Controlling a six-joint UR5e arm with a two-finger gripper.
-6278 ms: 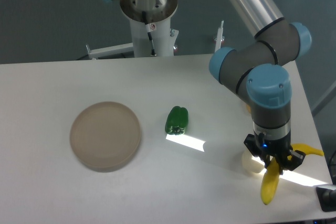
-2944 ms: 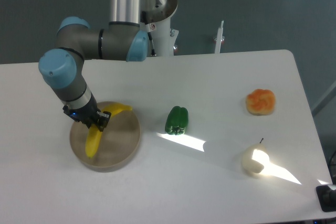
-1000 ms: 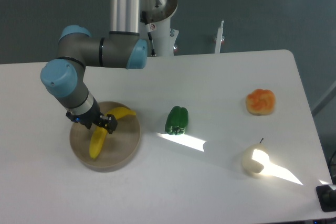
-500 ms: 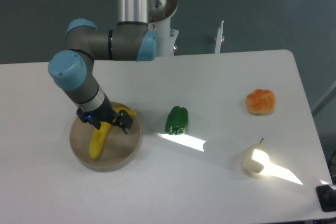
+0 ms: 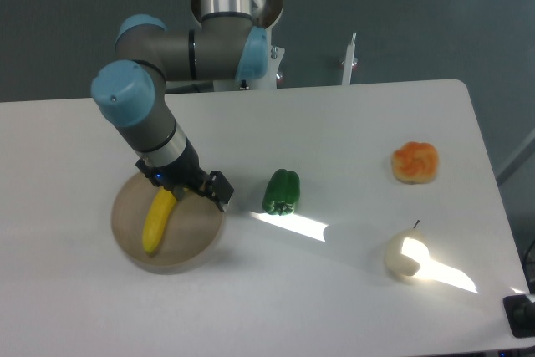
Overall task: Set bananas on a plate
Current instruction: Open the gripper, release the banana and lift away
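Since half a second ago the arm has swung right, carrying the black two-finger gripper (image 5: 191, 186) off the bright yellow bananas (image 5: 157, 219), which lie on the round beige-tan plate (image 5: 191, 244) at the left of the white table (image 5: 334, 131). The gripper holds nothing, fingers spread apart over the plate's right rim. It hides the bunch's upper part; only one banana shows fully. A green pepper (image 5: 282, 191) sits just right, an orange lumpy fruit (image 5: 415, 162) and pale cream pear (image 5: 402, 256) well apart.
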